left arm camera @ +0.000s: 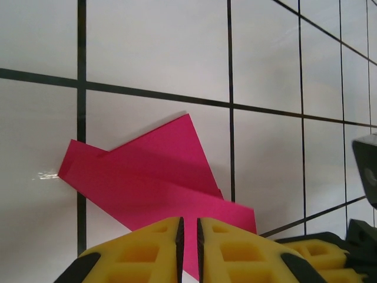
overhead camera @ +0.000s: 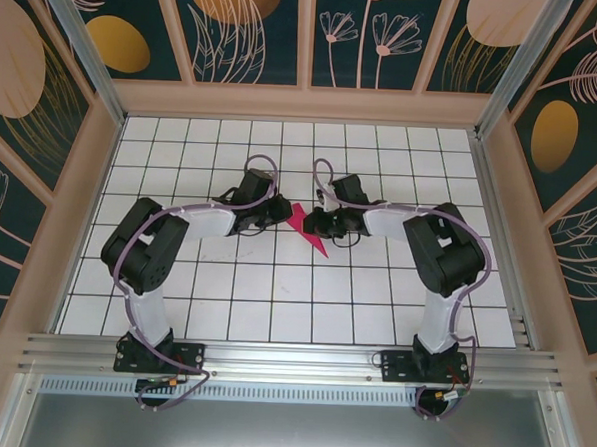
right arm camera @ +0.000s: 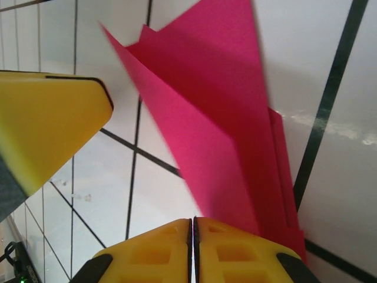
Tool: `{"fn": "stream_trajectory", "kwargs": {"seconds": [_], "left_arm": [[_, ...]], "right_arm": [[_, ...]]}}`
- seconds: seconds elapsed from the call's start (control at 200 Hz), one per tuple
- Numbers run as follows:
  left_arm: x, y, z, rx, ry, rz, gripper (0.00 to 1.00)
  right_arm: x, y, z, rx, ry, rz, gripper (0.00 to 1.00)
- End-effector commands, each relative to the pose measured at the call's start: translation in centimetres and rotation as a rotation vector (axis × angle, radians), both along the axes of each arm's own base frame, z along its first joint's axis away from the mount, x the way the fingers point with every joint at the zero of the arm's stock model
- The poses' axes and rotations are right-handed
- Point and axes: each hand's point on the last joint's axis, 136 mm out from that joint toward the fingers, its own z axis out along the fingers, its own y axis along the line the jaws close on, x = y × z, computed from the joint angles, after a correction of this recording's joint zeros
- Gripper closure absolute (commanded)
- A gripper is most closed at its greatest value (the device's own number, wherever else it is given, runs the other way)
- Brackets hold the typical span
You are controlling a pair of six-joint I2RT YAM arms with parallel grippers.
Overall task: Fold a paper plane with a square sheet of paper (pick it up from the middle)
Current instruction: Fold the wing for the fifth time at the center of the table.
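Note:
The sheet of paper (overhead camera: 301, 220) is bright magenta and folded into a narrow pointed shape with layered creases. It lies on the tiled floor between my two grippers, its tip pointing toward the arm bases. My left gripper (overhead camera: 277, 216) is at its left side. In the left wrist view the paper (left arm camera: 147, 171) lies flat under that gripper (left arm camera: 188, 223), whose jaws stand almost together with only a thin slit and pinch nothing. My right gripper (right arm camera: 193, 223) is shut, with the paper (right arm camera: 224, 118) running up from beside its right finger. It sits at the right edge of the paper (overhead camera: 316, 225).
The white tiled floor (overhead camera: 274, 302) with black grid lines is walled by patterned panels (overhead camera: 71, 172) on three sides. A metal rail (overhead camera: 291, 361) carries the arm bases at the near edge. The left gripper's yellow finger (right arm camera: 47, 130) sits close beside the right gripper.

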Motion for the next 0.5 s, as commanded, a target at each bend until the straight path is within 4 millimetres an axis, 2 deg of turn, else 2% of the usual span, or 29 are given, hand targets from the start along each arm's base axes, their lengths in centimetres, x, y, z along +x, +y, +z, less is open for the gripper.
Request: {"fn": "stream_trajectory", "kwargs": {"seconds": [0.0, 0.255, 0.495], "left_arm": [[0.0, -1.2, -0.3, -0.047, -0.012, -0.06, 0.83], [-0.2, -1.7, -2.4, -0.04, 0.022, -0.094, 0.83], [0.2, 0.0, -4.6, 0.054, 0.056, -0.024, 0.83]], "right_arm": [[0.3, -0.1, -0.6, -0.018, 0.021, -0.009, 0.88], [-0.1, -0.8, -2.0, -0.063, 0.054, -0.014, 0.88], [-0.5, -1.5, -3.2, -0.106, 0.083, -0.019, 0.88]]}}
